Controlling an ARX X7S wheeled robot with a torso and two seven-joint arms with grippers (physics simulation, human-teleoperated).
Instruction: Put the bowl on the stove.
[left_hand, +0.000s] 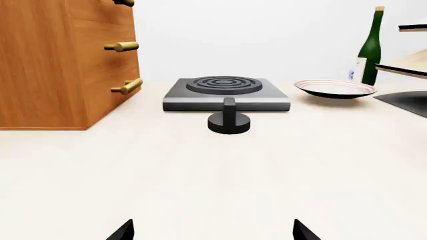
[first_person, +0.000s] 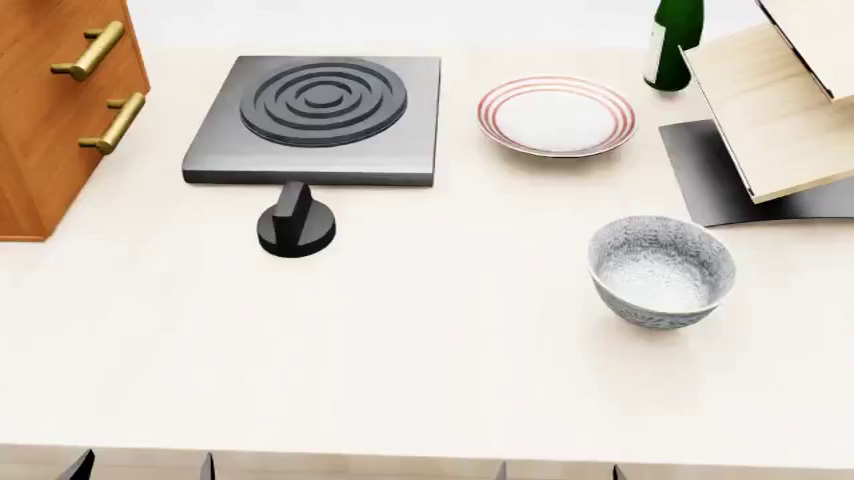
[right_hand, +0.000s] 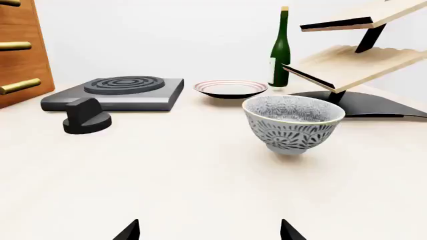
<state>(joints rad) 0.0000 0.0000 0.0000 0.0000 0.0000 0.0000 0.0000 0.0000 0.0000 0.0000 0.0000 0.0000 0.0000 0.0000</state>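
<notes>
Both grippers, left and right, hover low with fingers apart, empty. On the table, the stove sits at 11 o'clock, the bowl upright at 3, the knob just before the stove.

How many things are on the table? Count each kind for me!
Bowl: 1
Plate: 1
Stove: 1
Knob: 1
Bottle: 1
Wooden rack: 1
Drawer cabinet: 1
Total: 7
</notes>
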